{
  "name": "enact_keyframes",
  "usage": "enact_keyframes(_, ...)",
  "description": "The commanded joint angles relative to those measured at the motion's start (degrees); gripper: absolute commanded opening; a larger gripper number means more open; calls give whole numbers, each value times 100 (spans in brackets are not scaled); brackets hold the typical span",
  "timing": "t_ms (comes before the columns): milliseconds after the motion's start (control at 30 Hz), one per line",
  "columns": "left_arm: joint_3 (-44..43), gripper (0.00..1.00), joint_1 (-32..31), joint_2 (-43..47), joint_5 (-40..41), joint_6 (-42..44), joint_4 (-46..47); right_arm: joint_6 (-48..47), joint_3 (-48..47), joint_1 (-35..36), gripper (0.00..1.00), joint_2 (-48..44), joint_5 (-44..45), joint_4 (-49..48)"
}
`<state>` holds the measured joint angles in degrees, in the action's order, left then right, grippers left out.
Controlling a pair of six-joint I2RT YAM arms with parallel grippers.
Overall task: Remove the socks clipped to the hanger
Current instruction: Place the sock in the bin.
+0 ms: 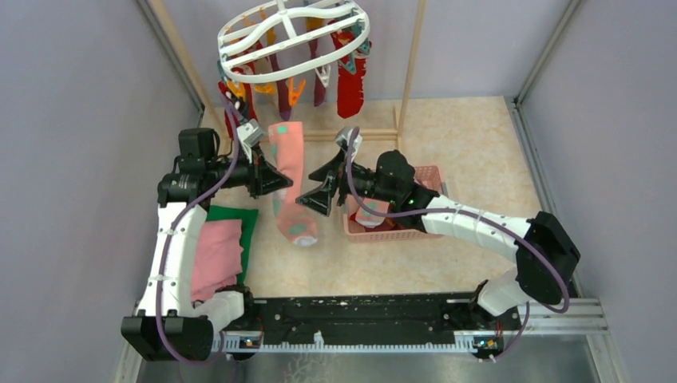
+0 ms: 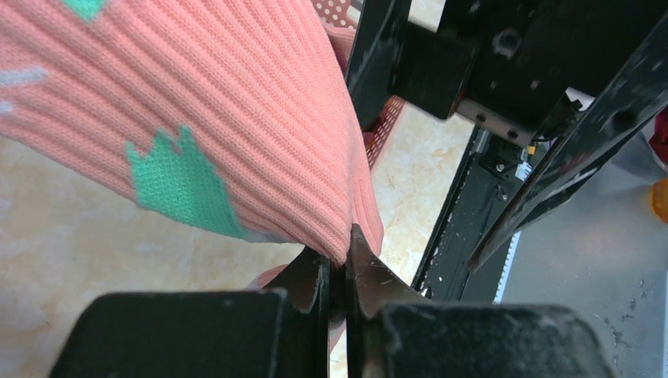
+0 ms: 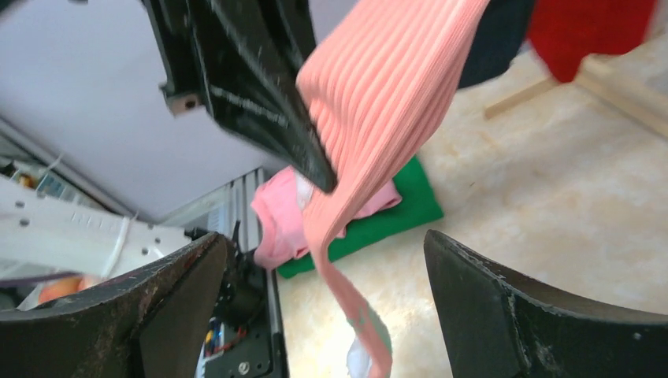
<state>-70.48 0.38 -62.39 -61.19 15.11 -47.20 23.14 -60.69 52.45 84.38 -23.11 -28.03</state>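
The white oval hanger (image 1: 239,60) hangs at the top, with several red and dark socks (image 1: 351,88) still clipped under it. My left gripper (image 1: 281,180) is shut on the edge of a long pink sock with green marks (image 1: 291,171), which hangs free down toward the floor. In the left wrist view the jaws pinch the ribbed pink sock (image 2: 236,118) at its edge, at my left gripper (image 2: 345,256). My right gripper (image 1: 313,195) is open and empty, just right of the sock. In the right wrist view the pink sock (image 3: 378,110) hangs between the spread fingers of my right gripper (image 3: 327,303).
A pink mesh basket (image 1: 427,177) holding removed socks stands under my right arm. Folded pink and green cloths (image 1: 219,251) lie at the left. The wooden pole frame (image 1: 411,72) stands behind the hanger. Walls close in left and right.
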Motion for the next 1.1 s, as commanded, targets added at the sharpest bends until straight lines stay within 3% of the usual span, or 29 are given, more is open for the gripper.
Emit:
enact_keyframes(0,-333,0,-14,7,-354,38,91,37,75,149,91,86,-541,-694)
enact_keyframes(100,-383,0,-18,5,-341,-11,96,58,-113,209,77,315,-625,-596)
enact_keyframes(167,-388,0,-16,20,-353,-72,140,64,-212,239,60,430,-737,-578)
enact_keyframes(200,-380,2,-18,19,-362,-98,162,92,-235,247,51,472,-810,-627)
enact_keyframes(300,-378,10,-17,-29,-438,-182,185,77,-252,249,7,486,-769,-617)
enact_keyframes(333,-379,14,-19,-43,-464,-197,185,32,-251,241,0,461,-725,-571)
enact_keyframes(500,-400,21,-18,-112,-638,-263,173,-183,-32,219,0,181,-363,-473)
enact_keyframes(533,-430,32,-18,-125,-618,-248,141,-199,29,199,0,84,-263,-427)
enact_keyframes(600,-546,79,-21,-162,-387,-200,14,-180,185,101,0,-159,-84,-297)
enact_keyframes(633,-629,95,-21,-171,-257,-168,-41,-130,295,-25,0,-380,7,-205)
enact_keyframes(733,-777,99,-19,-147,36,41,-240,-36,735,-374,0,-996,111,110)
enact_keyframes(900,-988,99,-17,-198,271,297,-537,-483,1382,-839,0,-1995,411,1496)
enact_keyframes(1067,-1151,99,-16,-307,435,277,-583,-683,1862,-1108,0,-2406,720,2250)
